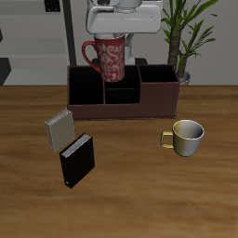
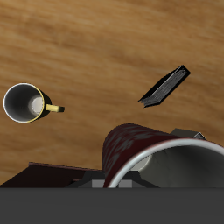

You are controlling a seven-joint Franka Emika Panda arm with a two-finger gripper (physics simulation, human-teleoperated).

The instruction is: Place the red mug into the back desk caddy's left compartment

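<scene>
The red mug (image 1: pixel 107 59) is tall, with a mottled red-and-pink outside, and hangs upright just above the back desk caddy (image 1: pixel 121 104), a long reddish-brown box with black inner walls. My gripper (image 1: pixel 112 35) is shut on the mug's rim. The mug hovers over the middle compartment and the divider beside it, with its base near the top of the walls. In the wrist view the red mug (image 2: pixel 140 150) with its grey inside fills the foreground. An edge of the caddy (image 2: pixel 52 173) shows beneath it. My fingertips are hidden.
A shorter yellowish-cream mug (image 1: pixel 186 137) (image 2: pixel 24 102) stands on the table nearer the front edge. A black book (image 1: pixel 77 160) (image 2: pixel 166 85) and a small grey book (image 1: pixel 59 128) stand in front of the caddy. A potted plant (image 1: pixel 186 37) stands behind it.
</scene>
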